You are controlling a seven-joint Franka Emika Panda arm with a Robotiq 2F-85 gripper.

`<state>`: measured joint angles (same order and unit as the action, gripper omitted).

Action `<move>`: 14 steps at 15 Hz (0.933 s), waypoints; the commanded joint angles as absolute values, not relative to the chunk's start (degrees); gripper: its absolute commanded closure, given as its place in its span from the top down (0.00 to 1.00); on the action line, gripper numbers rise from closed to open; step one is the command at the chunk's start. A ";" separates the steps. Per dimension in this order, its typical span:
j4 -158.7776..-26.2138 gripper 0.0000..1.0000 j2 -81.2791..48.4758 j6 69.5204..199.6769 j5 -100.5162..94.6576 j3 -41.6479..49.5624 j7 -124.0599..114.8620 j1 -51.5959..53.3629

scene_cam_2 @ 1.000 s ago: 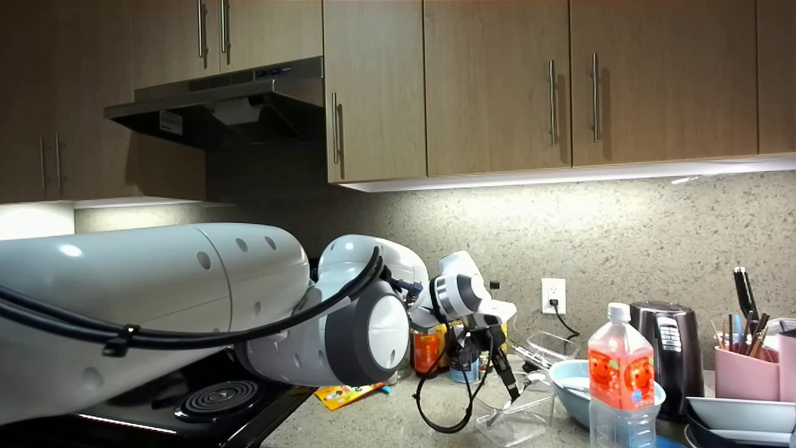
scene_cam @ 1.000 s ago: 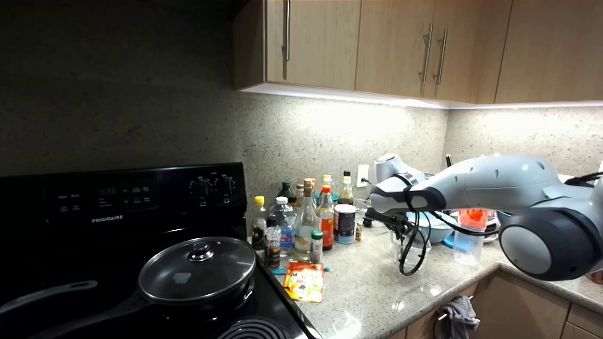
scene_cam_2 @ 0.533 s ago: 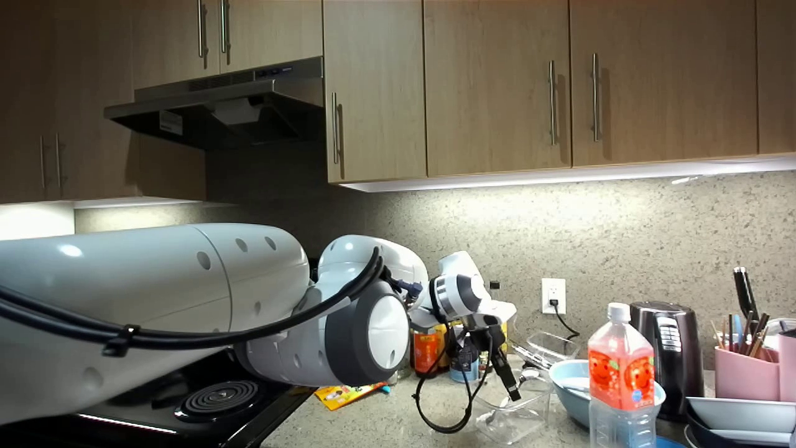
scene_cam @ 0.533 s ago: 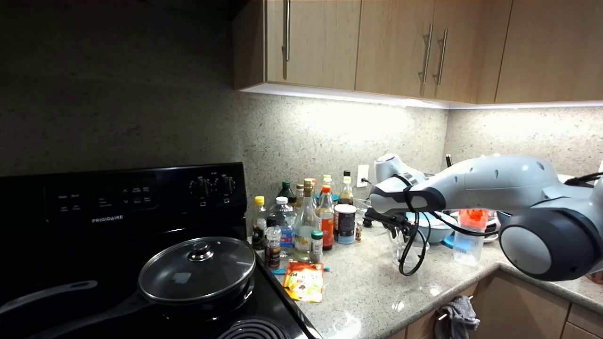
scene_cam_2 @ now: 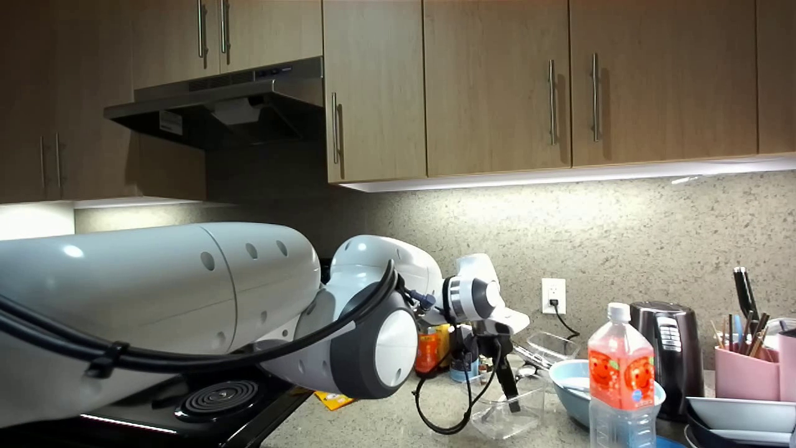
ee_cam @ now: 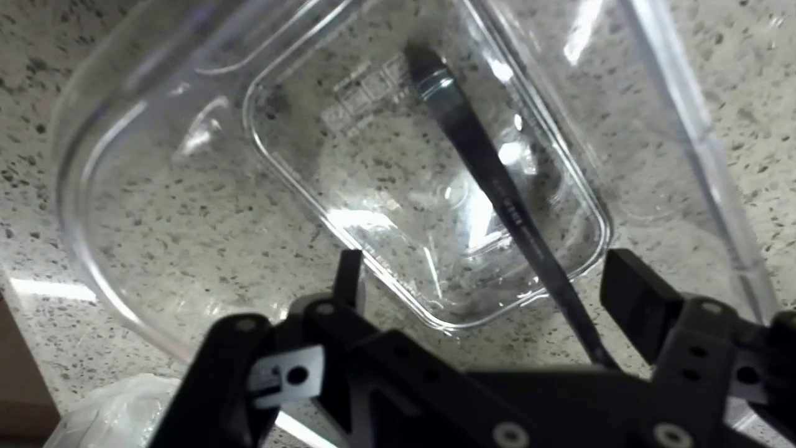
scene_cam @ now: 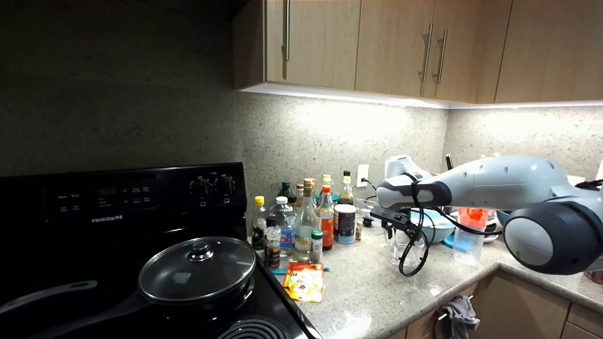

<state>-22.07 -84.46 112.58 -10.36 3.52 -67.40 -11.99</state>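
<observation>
Black, your gripper [ee_cam: 488, 280] has its jaws wide apart and empty; in the wrist view the slim dark utensil [ee_cam: 501, 188] slants through the gap, its long axis steep to their closing line and nearer the right-hand jaw, at a depth you cannot judge. It lies with one end in the clear plastic container [ee_cam: 379, 180], the other hidden behind your gripper, and a pale blue bowl [scene_cam_2: 573, 406] stands nearby along the counter [scene_cam: 351, 292].
</observation>
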 commanded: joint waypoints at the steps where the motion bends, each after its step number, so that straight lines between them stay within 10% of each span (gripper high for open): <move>1: -24.13 0.70 -83.29 111.62 -8.52 1.38 -65.85 -13.72; 11: -23.78 0.04 -82.75 111.92 -8.84 -0.73 -65.81 -14.75; 14: -23.68 0.00 -82.75 112.01 -8.88 -1.09 -65.68 -14.89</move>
<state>-21.77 -83.56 112.57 -9.95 0.06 -67.38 -14.16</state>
